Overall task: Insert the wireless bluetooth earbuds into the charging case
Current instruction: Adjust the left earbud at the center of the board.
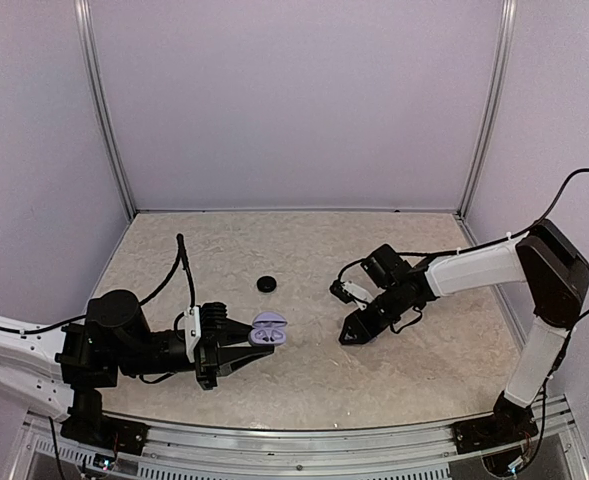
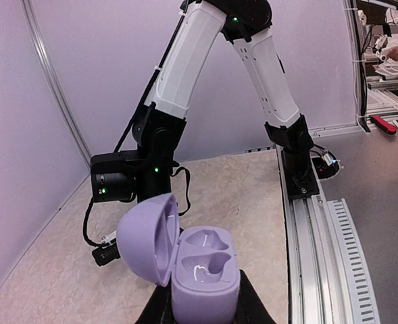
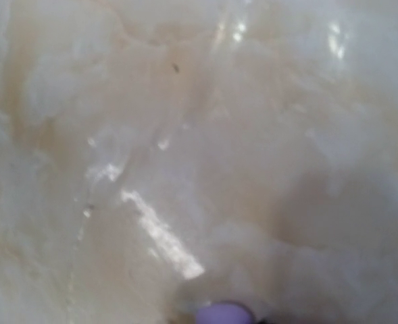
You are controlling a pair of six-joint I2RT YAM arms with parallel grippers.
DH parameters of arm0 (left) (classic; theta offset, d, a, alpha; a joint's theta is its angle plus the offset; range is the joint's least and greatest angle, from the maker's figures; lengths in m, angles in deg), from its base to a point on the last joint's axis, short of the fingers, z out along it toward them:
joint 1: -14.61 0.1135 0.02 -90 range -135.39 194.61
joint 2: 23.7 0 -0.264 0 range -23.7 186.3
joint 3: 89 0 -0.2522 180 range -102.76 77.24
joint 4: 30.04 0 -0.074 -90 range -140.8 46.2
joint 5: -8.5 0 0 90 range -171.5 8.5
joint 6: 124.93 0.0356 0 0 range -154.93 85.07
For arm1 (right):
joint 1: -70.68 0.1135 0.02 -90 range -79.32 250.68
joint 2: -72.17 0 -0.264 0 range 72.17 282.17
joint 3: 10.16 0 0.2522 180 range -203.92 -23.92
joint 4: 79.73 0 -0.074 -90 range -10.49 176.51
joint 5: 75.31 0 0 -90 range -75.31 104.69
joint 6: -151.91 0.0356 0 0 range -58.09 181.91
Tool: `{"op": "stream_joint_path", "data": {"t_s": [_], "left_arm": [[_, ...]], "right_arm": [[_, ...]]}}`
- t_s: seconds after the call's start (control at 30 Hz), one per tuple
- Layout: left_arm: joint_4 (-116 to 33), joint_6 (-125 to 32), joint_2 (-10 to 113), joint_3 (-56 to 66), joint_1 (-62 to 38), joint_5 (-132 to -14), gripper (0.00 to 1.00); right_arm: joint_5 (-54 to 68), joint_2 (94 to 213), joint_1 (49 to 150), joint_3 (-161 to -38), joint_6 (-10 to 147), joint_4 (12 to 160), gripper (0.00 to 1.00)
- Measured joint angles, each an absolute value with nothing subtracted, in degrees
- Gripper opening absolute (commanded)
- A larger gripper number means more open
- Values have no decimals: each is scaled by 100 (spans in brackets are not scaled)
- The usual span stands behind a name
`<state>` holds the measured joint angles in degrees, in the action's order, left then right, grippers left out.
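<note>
Where the left arm reaches in over the near edge of the bench [image 1: 424, 350], the left fingers [image 2: 253, 307] are closed snugly on the base of the charging case [image 2: 202, 273]. The case's lid stands open, swung up to the left in the left wrist view. Both earbud-shaped hollows inside are bare.

A little farther in and off to the right, the right fingers [image 1: 354, 332] tip steeply down with their ends close to the bench. How far apart they stand cannot be told. The right wrist view gives only a blurred close-up of the marbled surface. At its bottom edge is a rounded lavender bit of what seems an earbud [image 3: 222, 314]; whether it is gripped is unclear.

Farther back, between the two arms, a black disc [image 1: 266, 284] lies flat by itself. Pale walls [image 1: 294, 100] close the far side.
</note>
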<state>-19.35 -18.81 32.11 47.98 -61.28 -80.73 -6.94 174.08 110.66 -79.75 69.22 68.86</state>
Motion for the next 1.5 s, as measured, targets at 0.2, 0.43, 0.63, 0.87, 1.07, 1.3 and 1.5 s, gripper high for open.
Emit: {"op": "stream_joint_path", "data": {"t_s": [0.2,0.43,0.63,0.87,1.07,1.3,1.5], "left_arm": [[-1944,-1874,3211,4798,-6128,-8075,9],[-1944,-1870,3214,4798,-6128,-8077,9],[-1953,-1854,3214,4798,-6128,-8077,9],[-1990,-1835,3214,4796,-6128,-8077,9],[-1997,-1808,3214,4796,-6128,-8077,9],[-1997,-1800,3214,4796,-6128,-8077,9],[-1999,-1798,3214,4796,-6128,-8079,9]], "right_arm": [[-427,17427,11090,-8080,6723,6615,31],[-84,17681,11208,-8511,6552,6324,30],[211,17939,11449,-8895,6397,6125,22],[366,17974,11733,-8954,6360,6007,18],[342,17810,12019,-8775,6419,5904,17],[224,17440,12395,-8338,6502,5751,22],[277,17362,12413,-8456,6426,5283,27]]}}
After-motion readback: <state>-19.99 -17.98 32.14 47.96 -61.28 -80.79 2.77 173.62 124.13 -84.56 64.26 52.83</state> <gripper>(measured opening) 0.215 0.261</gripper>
